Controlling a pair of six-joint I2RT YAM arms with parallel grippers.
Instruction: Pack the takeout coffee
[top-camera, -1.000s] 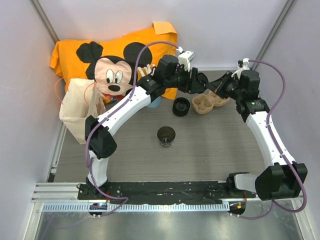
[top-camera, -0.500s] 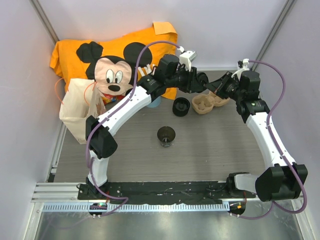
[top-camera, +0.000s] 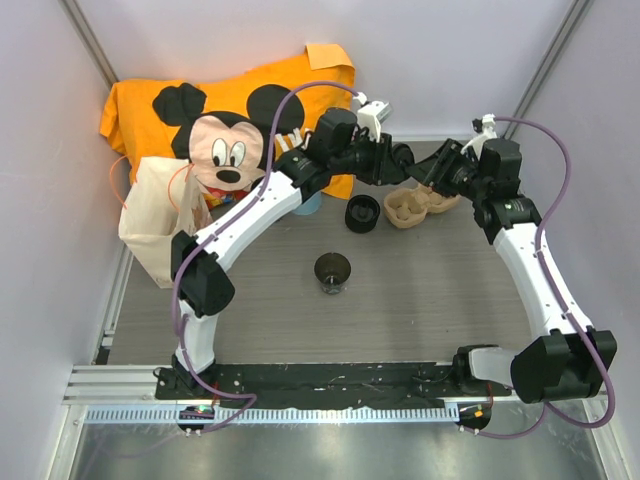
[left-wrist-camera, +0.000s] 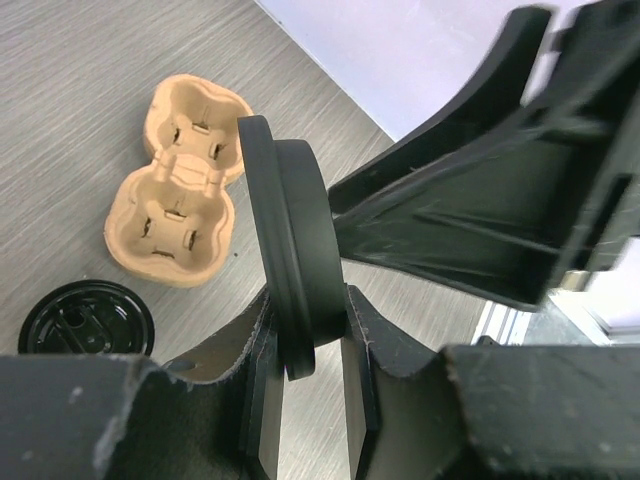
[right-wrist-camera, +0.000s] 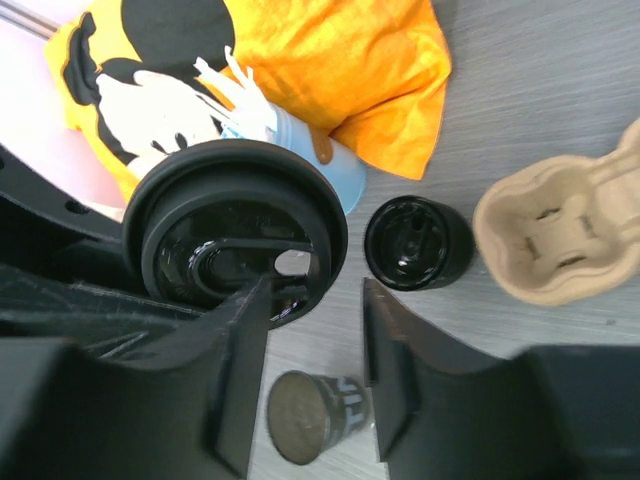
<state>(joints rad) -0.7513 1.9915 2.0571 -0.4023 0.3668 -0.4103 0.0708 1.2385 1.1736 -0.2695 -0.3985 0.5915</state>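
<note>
Left jaws were clamped on the rim of a black lid (left-wrist-camera: 298, 230), held edge-on above the table (top-camera: 430, 300). Right jaws stood apart just beside that lid, gripping nothing. Coffee cup (top-camera: 332, 271) stood upright mid-table, well apart from both arms, with the pulp carrier (top-camera: 415, 206) farther back.

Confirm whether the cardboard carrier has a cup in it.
No, both wells of the carrier sit empty in the left wrist view.
</note>
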